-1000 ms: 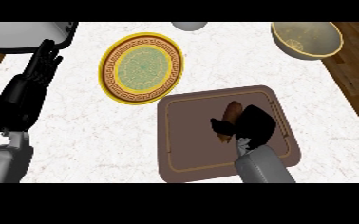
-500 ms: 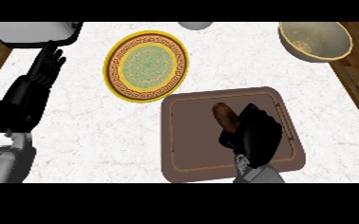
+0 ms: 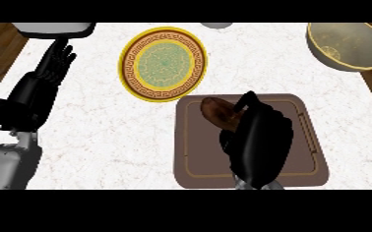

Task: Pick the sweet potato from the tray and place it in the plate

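Observation:
The sweet potato (image 3: 216, 111), brown and oblong, is held in my right hand above the brown tray's upper left part. My right hand (image 3: 258, 137) is over the tray with its fingers curled down onto the potato's right end, hiding that end. The plate (image 3: 163, 63), yellow-rimmed with a patterned brown ring and green centre, lies on the white counter just up and left of the tray. My left hand (image 3: 51, 71) rests open at the left edge, fingers pointing up.
A tan bowl (image 3: 341, 44) sits at the upper right corner. A grey round object (image 3: 216, 24) peeks in at the top edge. A white object (image 3: 54, 28) stands at the upper left.
My right hand has risen over the tray and its fingers have closed around the sweet potato's right end. The left hand has stayed at the left edge.

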### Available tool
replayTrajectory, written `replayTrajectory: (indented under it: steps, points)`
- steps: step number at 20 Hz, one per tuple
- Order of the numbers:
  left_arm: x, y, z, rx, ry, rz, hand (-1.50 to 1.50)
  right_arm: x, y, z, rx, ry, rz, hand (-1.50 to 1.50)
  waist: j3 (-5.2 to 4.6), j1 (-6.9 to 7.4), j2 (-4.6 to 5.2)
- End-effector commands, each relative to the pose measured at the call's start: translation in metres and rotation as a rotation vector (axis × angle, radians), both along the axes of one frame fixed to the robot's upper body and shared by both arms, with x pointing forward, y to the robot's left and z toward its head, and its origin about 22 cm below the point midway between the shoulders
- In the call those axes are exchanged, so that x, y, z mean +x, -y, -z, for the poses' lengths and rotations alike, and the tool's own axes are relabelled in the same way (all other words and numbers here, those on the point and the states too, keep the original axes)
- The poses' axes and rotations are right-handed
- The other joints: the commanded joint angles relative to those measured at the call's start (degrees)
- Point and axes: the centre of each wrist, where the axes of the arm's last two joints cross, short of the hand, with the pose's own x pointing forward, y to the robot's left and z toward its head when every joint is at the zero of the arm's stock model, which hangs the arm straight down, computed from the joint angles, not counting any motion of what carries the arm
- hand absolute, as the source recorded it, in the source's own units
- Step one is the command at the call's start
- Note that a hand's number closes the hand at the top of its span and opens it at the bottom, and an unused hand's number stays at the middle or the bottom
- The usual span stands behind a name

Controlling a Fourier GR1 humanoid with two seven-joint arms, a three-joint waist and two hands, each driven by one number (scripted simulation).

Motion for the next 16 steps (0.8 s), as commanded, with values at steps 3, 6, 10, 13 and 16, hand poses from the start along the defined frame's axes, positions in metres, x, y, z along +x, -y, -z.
replayTrajectory:
  steps: [3, 6, 10, 13, 16]
  points:
    - [0.005, 0.014, 0.000, -0.010, 0.015, 0.044, 0.00, 0.009, -0.015, -0.024, 0.136, 0.084, 0.156, 1.50, 0.02, 2.39, 0.96]
    - [0.008, 0.015, 0.001, 0.001, 0.018, 0.062, 0.00, 0.021, -0.018, -0.030, 0.142, 0.098, 0.148, 1.50, -0.01, 3.48, 1.39]
    - [0.011, 0.029, -0.010, 0.000, 0.042, 0.097, 0.00, 0.049, -0.015, -0.039, 0.199, 0.106, 0.176, 1.50, 0.15, 5.29, 1.75]
    - [0.018, 0.032, -0.012, 0.000, 0.044, 0.112, 0.00, 0.068, -0.015, -0.046, 0.234, 0.100, 0.186, 1.50, 0.13, 6.14, 2.48]
    - [0.020, 0.039, -0.020, -0.008, 0.040, 0.134, 0.00, 0.089, -0.011, -0.045, 0.265, 0.067, 0.220, 1.50, 0.21, 7.20, 2.67]
